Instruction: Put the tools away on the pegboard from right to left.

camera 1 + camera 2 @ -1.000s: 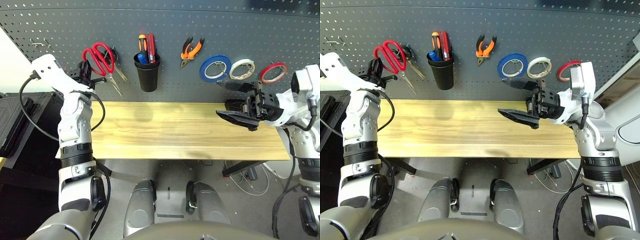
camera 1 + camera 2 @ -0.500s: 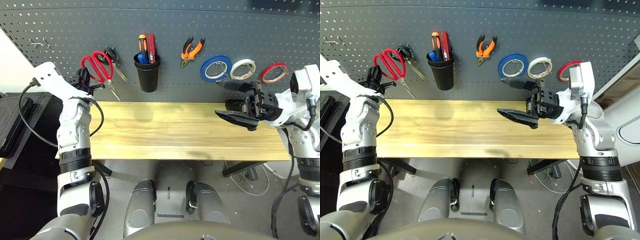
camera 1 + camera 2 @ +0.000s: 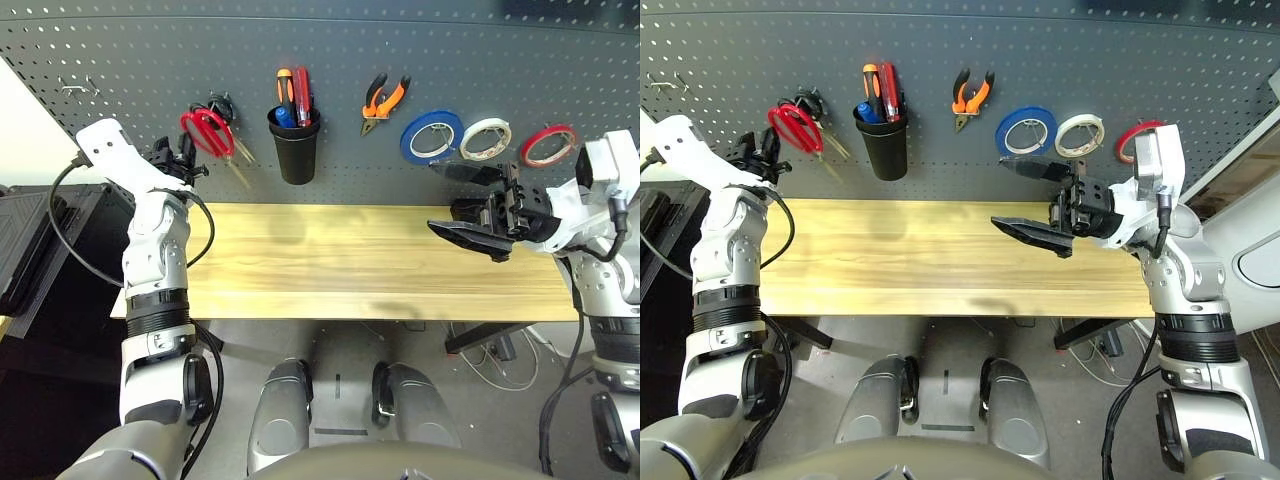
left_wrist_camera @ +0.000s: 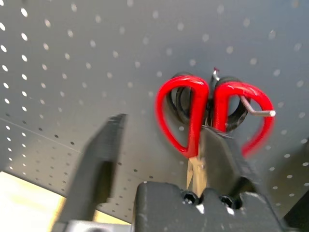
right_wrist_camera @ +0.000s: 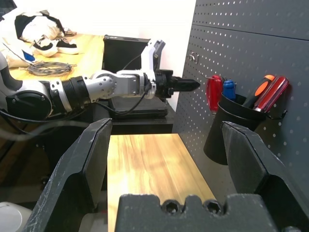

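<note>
The red-handled scissors (image 3: 206, 131) hang by their loops from a hook on the dark grey pegboard (image 3: 120, 50), partly over black-handled scissors (image 3: 222, 104). My left gripper (image 3: 190, 159) is open just left of them; in the left wrist view its fingers (image 4: 96, 169) stand apart, with the red loops (image 4: 193, 116) past the tips. A red-handled screwdriver (image 3: 303, 95) stands in a black cup (image 3: 295, 152). Orange-handled pliers (image 3: 384, 100) hang further right. The thin red tape ring (image 3: 547, 146) hangs at the far right. My right gripper (image 3: 435, 198) is open and empty above the table's right part.
A blue tape roll (image 3: 430, 137) and a white one (image 3: 485, 138) hang between the pliers and the red ring. The wooden table (image 3: 330, 260) runs below the board. Two bare hooks (image 3: 75, 88) sit at the upper left. A dark case (image 3: 25, 240) lies off the table's left end.
My left gripper lowered the red scissors slightly onto the hook by the black-handled pair, then opened and let go. The right arm has barely moved.
</note>
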`<act>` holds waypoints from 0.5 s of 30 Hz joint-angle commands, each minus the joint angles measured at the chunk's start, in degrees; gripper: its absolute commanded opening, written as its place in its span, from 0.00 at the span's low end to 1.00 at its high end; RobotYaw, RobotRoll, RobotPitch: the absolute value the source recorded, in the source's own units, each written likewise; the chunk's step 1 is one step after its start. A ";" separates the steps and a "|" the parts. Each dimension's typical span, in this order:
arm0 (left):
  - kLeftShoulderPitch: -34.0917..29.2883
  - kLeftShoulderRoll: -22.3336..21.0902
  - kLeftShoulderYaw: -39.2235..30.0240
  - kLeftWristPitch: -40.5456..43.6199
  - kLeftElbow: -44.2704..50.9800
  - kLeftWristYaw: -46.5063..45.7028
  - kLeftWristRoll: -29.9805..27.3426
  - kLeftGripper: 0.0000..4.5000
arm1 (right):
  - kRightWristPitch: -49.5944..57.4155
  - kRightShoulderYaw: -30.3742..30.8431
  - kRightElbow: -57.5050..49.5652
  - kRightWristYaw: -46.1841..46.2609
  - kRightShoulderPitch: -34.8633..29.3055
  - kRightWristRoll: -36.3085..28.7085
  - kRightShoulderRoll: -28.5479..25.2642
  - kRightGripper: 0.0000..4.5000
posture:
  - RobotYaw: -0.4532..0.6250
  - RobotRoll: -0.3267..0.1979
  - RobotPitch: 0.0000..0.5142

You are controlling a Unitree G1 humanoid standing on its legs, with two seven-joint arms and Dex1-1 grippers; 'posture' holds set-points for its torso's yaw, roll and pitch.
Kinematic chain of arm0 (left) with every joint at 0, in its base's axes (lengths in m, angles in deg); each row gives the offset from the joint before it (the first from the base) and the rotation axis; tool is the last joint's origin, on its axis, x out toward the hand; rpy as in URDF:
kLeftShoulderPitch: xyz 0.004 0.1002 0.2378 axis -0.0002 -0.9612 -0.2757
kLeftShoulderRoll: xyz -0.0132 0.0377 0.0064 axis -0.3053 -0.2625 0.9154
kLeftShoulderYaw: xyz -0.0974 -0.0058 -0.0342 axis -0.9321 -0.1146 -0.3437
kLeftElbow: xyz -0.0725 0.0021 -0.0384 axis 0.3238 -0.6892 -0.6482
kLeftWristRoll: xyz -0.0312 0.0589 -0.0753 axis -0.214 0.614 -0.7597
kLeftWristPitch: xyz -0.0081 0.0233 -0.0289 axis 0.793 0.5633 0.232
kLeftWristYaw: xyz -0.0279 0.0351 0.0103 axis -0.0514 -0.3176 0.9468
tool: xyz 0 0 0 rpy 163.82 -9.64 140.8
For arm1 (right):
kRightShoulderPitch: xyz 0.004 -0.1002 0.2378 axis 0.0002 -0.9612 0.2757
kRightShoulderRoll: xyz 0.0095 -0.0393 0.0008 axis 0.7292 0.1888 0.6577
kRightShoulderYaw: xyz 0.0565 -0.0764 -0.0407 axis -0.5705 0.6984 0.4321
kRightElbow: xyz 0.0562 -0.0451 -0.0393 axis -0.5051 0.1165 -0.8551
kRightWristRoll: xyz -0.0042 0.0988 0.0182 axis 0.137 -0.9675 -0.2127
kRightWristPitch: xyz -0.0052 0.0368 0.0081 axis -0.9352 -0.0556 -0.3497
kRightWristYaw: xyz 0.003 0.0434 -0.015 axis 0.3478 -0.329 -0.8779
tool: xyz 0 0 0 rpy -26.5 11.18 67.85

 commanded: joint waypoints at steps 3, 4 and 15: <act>-1.01 -0.50 1.61 1.13 -2.13 0.39 1.57 1.00 | -1.18 0.31 -0.44 1.94 -1.55 1.71 1.00 1.00 | 0.38 0.62 0.17; -1.88 -1.15 2.15 1.60 -2.11 1.18 2.01 1.00 | -1.97 0.28 0.04 2.41 -1.81 2.50 1.26 1.00 | 0.38 0.62 0.17; -16.32 -4.92 5.78 -3.31 3.15 14.26 2.07 1.00 | -17.87 -0.41 10.80 19.18 -5.32 16.81 10.87 1.00 | 0.38 0.62 0.17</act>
